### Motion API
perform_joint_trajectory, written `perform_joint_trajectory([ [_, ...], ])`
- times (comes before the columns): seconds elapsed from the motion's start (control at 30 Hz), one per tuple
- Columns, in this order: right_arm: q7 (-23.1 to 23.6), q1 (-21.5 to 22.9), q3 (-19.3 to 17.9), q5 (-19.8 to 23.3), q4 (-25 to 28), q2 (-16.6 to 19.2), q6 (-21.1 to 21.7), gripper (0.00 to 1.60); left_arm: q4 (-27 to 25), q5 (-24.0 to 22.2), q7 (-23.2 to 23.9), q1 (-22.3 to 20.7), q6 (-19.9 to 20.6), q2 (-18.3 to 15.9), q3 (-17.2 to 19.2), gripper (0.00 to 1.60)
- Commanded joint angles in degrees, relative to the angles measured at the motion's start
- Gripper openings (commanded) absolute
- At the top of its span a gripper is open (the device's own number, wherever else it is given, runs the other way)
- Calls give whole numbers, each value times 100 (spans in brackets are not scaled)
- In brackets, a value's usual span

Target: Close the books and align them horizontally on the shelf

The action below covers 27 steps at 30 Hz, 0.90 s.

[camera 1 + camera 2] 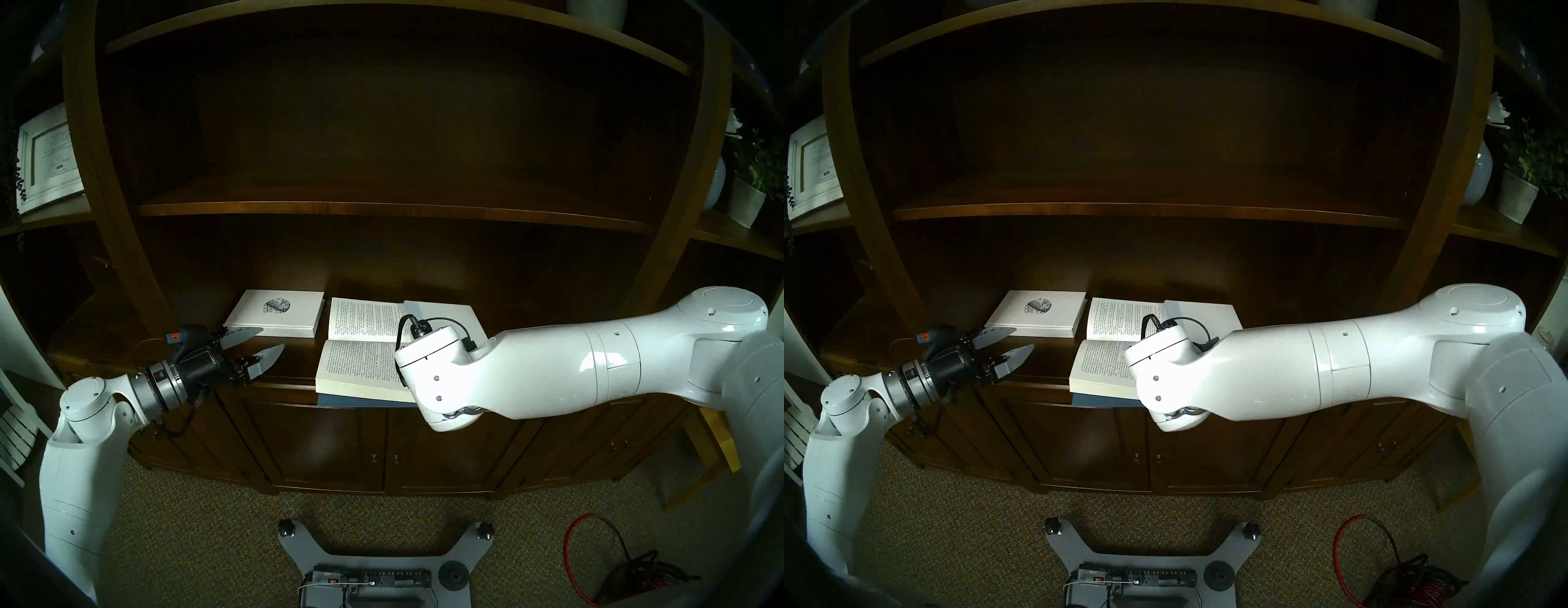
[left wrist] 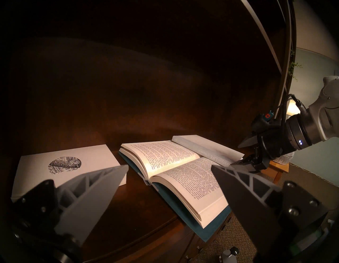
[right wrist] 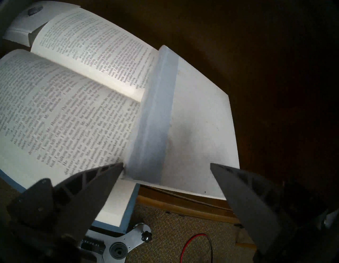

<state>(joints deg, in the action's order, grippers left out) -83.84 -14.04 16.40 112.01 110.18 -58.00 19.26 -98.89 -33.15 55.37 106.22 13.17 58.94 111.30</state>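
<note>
My left gripper (image 1: 262, 344) gapes empty beside the shelf (image 1: 297, 365), my right gripper (image 3: 166, 166) gapes over the closed white book (image 3: 198, 128) touching the open blue book (image 1: 360, 361).

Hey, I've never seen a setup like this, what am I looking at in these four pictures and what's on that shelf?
It's a robot with two white arms facing a dark wooden bookcase. The two wide pictures come from cameras on its head; the other two come from a camera on each wrist, with that arm's fingers at the bottom corners. On the shelf lie three books: a closed white book with a round drawing on its cover, an open blue book jutting over the front edge, and a closed pale book beside it. The left end effector is open by the white book. The right end effector is open at the pale book's near edge. Neither holds anything.
</note>
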Motion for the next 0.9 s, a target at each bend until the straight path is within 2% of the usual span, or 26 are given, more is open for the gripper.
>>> perform_joint_trajectory([
  [0.0,-116,91,111,-120,-213,78,15,160,-126,-61,-10,-105,-28,3,69,160],
  [0.17,-116,133,282,-111,-293,88,-23,160,-126,-61,-10,-105,-28,3,69,160],
  [0.57,-116,539,910,-10,-279,208,-220,160,-121,-58,-6,-107,-30,-1,66,160],
  [0.87,-116,884,1227,88,53,436,-473,160,-119,-56,-5,-107,-30,-2,65,160],
])
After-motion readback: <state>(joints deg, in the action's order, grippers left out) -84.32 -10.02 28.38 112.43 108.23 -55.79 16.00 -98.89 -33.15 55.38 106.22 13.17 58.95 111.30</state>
